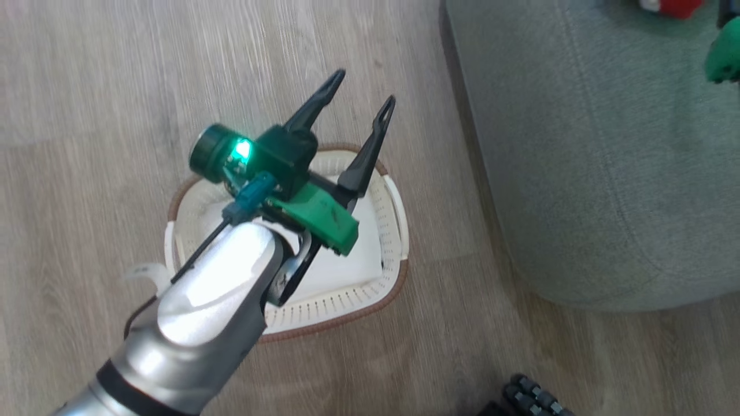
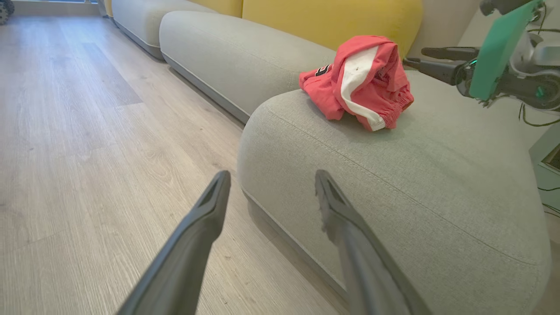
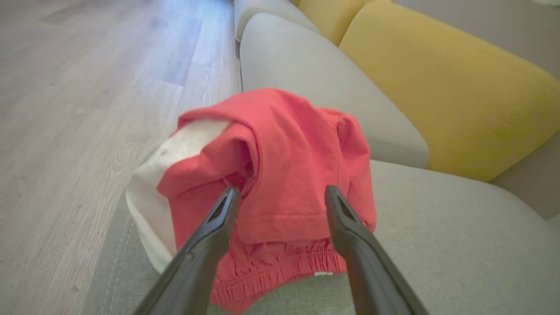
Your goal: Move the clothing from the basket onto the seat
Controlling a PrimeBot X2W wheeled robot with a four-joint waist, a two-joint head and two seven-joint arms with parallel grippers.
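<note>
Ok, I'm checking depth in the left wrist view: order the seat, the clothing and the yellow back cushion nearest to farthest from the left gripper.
1. The seat: edge just beyond the left gripper, right side.
2. The clothing: heaped on the seat, upper right.
3. The yellow back cushion: behind, at top.

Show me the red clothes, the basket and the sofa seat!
Clothing (image 2: pixel 355 83): left wrist view, on its white stripe.
Basket (image 1: pixel 392 231): head view, on its perforated side wall.
Seat (image 1: pixel 607 173): head view, on the bare cushion top.
</note>
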